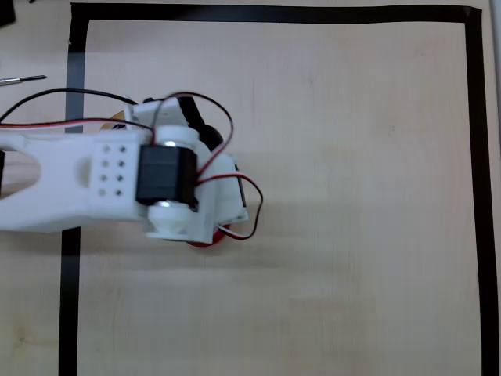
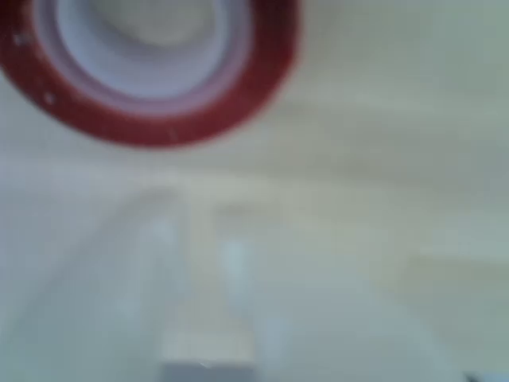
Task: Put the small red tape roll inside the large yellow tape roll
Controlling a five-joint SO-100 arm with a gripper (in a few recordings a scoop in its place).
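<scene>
Where the overhead view looks straight down, a white robot arm (image 1: 86,184) reaches in from the left edge across a pale wooden table (image 1: 352,196). A black motor block sits at its wrist, and thin red and black wires loop around the joints. The small red tape roll (image 1: 210,237) shows as a narrow glossy red sliver peeking out beneath the lower edge of the arm's wrist, lying on the table; the rest of it is hidden by the arm. Just above the arm, near its upper left, a tiny yellowish patch shows, too small to identify. Flat black tape strips (image 1: 473,196) frame the work area along the top, the right side and the left side. A thin dark tool (image 1: 23,79) with a metallic tip lies outside the frame at the upper left. Lighting is even and soft, and the arm casts a faint shadow to its right. Seen from the wrist view, very close and blurred, the roll (image 2: 159,119) fills the upper left: a thick glossy red ring around a white inner core, lying flat, with its top cut off by the picture's edge. Below it stretches light wood grain. Pale, out-of-focus shapes in the lower centre may be the fingers (image 2: 208,350), lying just short of the roll, but I cannot tell whether they are apart or together.
</scene>
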